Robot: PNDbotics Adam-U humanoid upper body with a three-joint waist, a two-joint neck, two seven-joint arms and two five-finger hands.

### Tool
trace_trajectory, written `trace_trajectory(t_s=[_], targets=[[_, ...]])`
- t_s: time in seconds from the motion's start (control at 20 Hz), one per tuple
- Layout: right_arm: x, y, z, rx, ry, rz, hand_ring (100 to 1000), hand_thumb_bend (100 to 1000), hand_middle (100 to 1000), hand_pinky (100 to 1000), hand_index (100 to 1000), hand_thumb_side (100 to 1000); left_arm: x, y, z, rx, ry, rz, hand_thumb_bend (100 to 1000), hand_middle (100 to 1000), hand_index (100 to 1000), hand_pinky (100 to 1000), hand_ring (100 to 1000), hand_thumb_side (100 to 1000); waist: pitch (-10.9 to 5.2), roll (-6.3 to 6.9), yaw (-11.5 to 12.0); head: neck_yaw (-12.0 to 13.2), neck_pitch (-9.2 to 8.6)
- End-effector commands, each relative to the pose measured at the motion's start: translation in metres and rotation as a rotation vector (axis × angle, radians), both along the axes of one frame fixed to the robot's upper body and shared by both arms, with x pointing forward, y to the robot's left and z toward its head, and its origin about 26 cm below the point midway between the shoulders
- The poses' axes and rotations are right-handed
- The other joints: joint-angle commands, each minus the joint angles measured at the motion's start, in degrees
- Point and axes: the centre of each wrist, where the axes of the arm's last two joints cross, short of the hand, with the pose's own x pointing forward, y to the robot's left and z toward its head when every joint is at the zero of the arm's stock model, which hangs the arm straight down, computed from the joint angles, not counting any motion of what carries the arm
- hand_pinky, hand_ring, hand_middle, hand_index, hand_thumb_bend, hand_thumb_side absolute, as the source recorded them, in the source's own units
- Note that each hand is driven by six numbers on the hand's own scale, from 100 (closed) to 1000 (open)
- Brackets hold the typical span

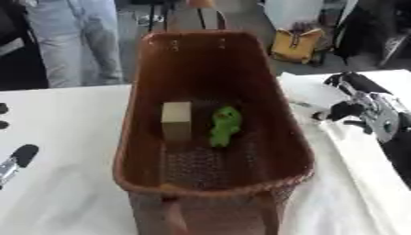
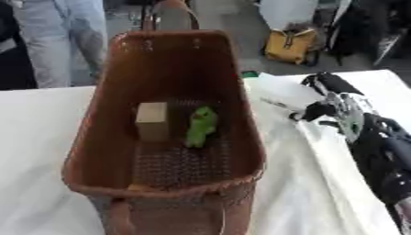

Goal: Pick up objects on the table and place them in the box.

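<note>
Left eye view shows both hands, while the right eye view shows only one of them. The right hand (image 1: 371, 110) comes in from the right edge over the white table (image 1: 64, 137), just beside the basket's right wall; its dark fingers (image 2: 327, 83) stretch out, spread and relaxed, and hold nothing. In the right eye view more of the black forearm behind that hand shows, running down toward the lower right corner. The left hand (image 1: 18, 158) appears only in the left eye view, at the left edge low down: a dark rounded fingertip and a bit of silver, with two more dark tips higher on the same edge. So little of it is in the picture that how its fingers stand cannot be told. Between the two hands stands the box, a tall brown woven basket (image 1: 141, 137) with a handle at its far end and another at the near end. On its floor lie two things side by side, close together: a tan block (image 1: 176, 120) on the left and a green toy (image 1: 224, 126) on the right; they do not touch, and what the toy portrays cannot be made out. A crumpled white cloth or sheet (image 2: 281, 92) lies on the table under the right hand, beside the basket. The basket's near wall hides the front part of its floor.
</note>
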Motion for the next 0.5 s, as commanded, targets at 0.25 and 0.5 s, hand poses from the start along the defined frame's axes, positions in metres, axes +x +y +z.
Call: trace_trajectory(t_s=[0.25, 0.5], targets=[[-0.007, 0.01, 0.08, -0.043, -0.184, 0.137, 351, 418, 377, 263, 491, 100, -0.001, 0.008, 0.007, 0.024, -0.018, 0.019, 600, 745, 832, 685, 694, 463, -2.72, -0.96, -1.6, 0.8, 0.22], [-0.014, 0.023, 0.109, -0.071, -0.257, 0.213, 361, 417, 385, 279, 498, 100, -0.002, 0.01, 0.006, 0.03, -0.014, 0.027, 602, 746, 832, 685, 694, 458, -3.94, -1.71, -2.4, 0.7, -0.04]])
